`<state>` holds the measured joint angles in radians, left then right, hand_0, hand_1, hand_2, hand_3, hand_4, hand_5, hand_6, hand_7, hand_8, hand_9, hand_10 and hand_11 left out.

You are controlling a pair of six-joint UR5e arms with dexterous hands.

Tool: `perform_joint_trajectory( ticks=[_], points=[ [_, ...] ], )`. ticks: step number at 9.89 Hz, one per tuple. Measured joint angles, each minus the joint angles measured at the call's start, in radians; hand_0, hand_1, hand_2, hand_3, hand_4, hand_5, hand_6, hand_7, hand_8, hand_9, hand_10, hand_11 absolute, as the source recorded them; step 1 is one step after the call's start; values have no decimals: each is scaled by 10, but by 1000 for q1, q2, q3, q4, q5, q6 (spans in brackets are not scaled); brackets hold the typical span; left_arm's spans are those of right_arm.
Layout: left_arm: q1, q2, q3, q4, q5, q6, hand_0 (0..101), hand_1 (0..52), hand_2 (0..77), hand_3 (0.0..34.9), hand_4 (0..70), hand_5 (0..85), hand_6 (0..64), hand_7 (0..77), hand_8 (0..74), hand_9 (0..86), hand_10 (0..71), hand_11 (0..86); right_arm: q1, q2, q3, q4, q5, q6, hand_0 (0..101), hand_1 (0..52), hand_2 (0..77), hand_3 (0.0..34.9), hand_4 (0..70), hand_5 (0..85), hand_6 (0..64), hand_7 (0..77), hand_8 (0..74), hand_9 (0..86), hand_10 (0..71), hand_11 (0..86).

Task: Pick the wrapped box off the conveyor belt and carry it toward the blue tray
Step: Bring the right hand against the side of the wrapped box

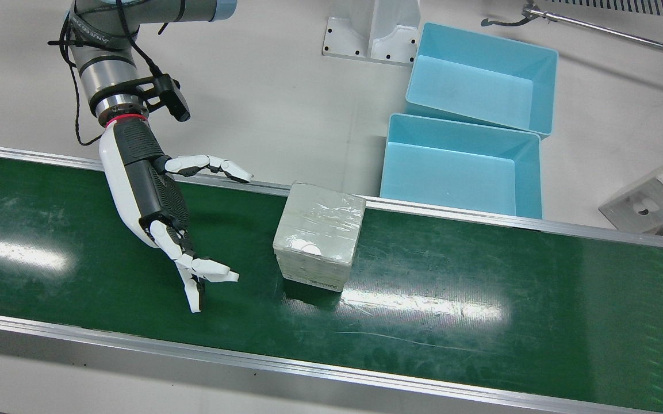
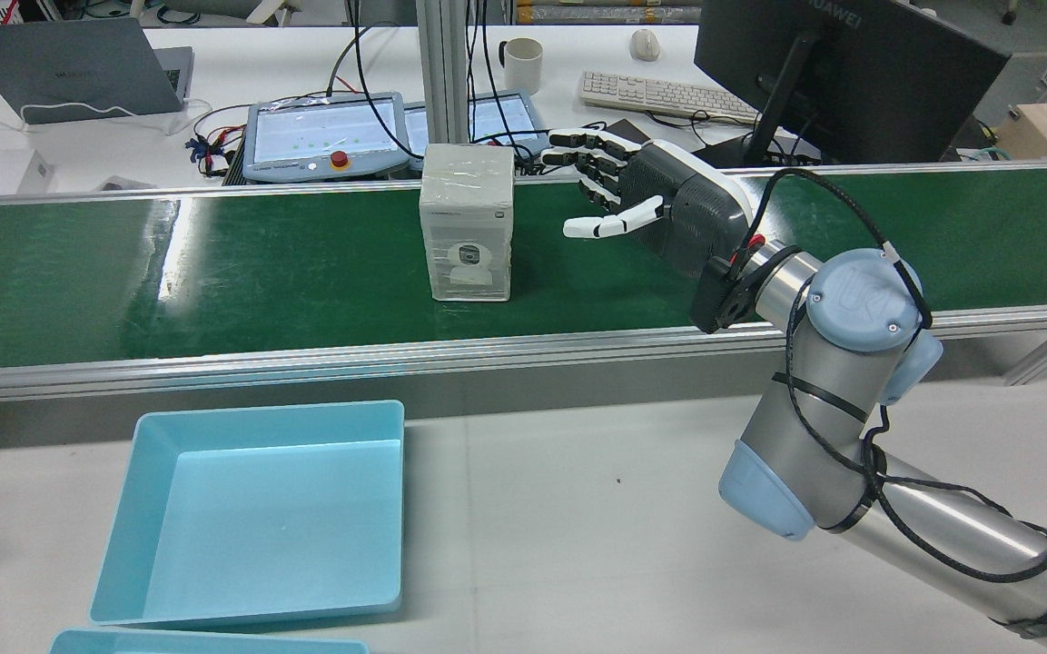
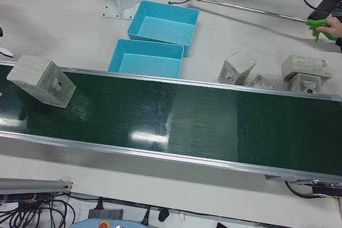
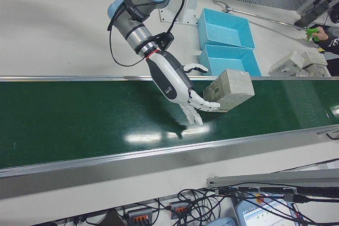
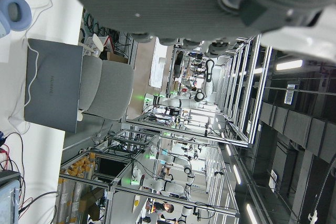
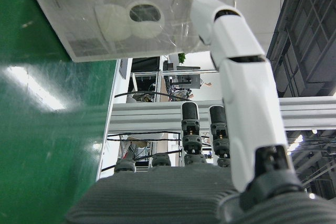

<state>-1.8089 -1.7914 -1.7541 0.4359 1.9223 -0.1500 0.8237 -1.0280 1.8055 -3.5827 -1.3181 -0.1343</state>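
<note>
- Approach is the step in hand: my right hand (image 1: pixel 161 221) hovers over the conveyor belt (image 1: pixel 481 310), fingers spread and holding nothing, just beside the wrapped box (image 1: pixel 319 233) but apart from it.
- Box stands on the belt by its far rail, nearest blue tray (image 1: pixel 460 167) just beyond.
- Next I judge I must close in and span its sides.
- My left hand is open and empty.
- Its printed label is unreadable; the rear view's laptop (image 2: pixel 78 68) reads HUAWEI.

Readable: "HUAWEI" on the monitor's (image 2: pixel 841 68) back and on the grey laptop lid (image 5: pixel 51 85); "UR" logo on the arm's joint cap (image 2: pixel 859 295).
</note>
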Motion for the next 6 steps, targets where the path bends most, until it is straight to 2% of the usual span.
perform_joint_trajectory(
  ticks=[2,3,4,5,6],
  points=[
    [0,0,0,0,0,0,0,0,11,0,0,11,0,5,5,0,0,0,-16,-3,-1,1,6,0,511,191,180,108,93,218,49,213,0,22,0,16],
    [0,0,0,0,0,0,0,0,5,0,0,11,0,5,5,0,5,0,-18,-5,-2,1,6,0,511,191,180,108,93,218,49,213,0,22,0,16],
    [0,0,0,0,0,0,0,0,5,0,0,11,0,5,5,0,5,0,-18,-7,-4,2,7,0,467,109,27,104,71,191,16,185,0,22,0,16],
    [0,0,0,0,0,0,0,0,5,0,0,11,0,5,5,0,5,0,-19,-8,-5,2,7,-1,467,109,27,104,71,191,16,185,0,22,0,16],
    [0,0,0,0,0,0,0,0,11,0,0,5,0,5,5,0,5,0,-21,-7,-7,2,7,-5,465,104,60,111,71,191,16,185,0,22,0,16]
  ],
)
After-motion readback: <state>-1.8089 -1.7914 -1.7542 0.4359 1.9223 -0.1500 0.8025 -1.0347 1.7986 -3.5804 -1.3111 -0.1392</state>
